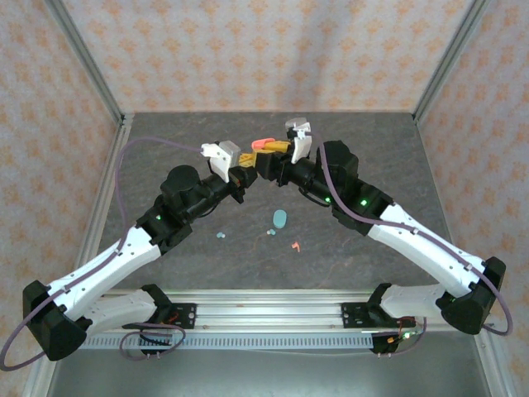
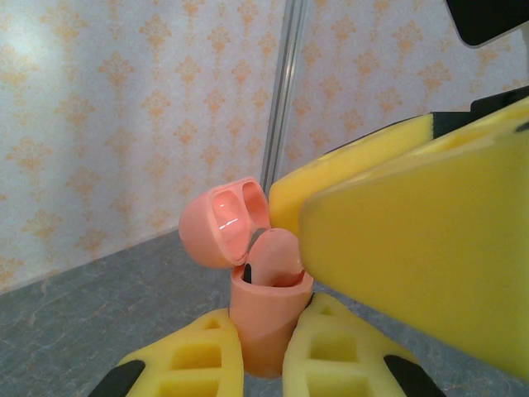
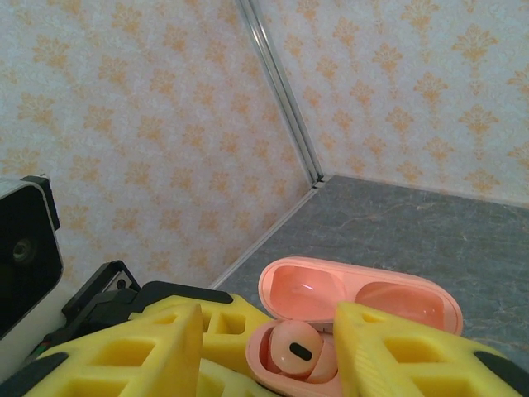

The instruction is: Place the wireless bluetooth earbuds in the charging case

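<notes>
Here the left gripper (image 2: 263,351) clamps the upright coral-pink pill-shaped plastic charging case (image 2: 269,310), lid open. The right gripper's (image 3: 273,331) fingers stand apart astride it, a coral stemmed earbud (image 3: 295,347) seated inside. The top view adds, on the grey table (image 1: 372,149) this side of that case, a teal pill-shaped case (image 1: 280,218), a loose coral earbud (image 1: 295,246) and two teal earbuds (image 1: 221,236) (image 1: 271,233).

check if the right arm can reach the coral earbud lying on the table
Probably yes. The coral earbud lies on bare table beside the right arm, with nothing over it, and the right gripper is open.
</notes>
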Robot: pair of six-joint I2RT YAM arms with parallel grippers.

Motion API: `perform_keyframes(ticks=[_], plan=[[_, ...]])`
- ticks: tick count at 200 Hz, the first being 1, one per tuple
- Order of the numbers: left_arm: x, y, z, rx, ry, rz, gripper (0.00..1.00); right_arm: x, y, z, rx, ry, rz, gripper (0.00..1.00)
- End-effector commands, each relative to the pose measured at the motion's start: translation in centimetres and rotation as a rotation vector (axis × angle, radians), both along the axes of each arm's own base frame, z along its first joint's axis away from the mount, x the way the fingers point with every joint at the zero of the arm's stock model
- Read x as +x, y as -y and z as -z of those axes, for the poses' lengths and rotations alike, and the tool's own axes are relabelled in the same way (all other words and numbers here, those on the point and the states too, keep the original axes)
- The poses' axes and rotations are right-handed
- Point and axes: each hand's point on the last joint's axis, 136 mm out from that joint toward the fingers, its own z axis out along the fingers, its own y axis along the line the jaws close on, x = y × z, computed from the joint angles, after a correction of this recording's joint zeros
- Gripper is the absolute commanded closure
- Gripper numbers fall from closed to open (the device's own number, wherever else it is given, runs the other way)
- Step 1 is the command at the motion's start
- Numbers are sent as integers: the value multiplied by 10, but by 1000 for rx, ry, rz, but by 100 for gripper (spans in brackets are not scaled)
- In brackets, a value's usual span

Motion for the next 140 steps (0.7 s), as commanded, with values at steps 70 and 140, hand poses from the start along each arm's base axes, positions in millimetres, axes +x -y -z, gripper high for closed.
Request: perform_keyframes(ticks=[70,140], plan=[[-11,-5,-25,-59,72,6,100,-10,12,-37,92,-111,16,42],[-15,-10,-17,-33,41,-5,100,-9,30,-26,53,-204,83,49]])
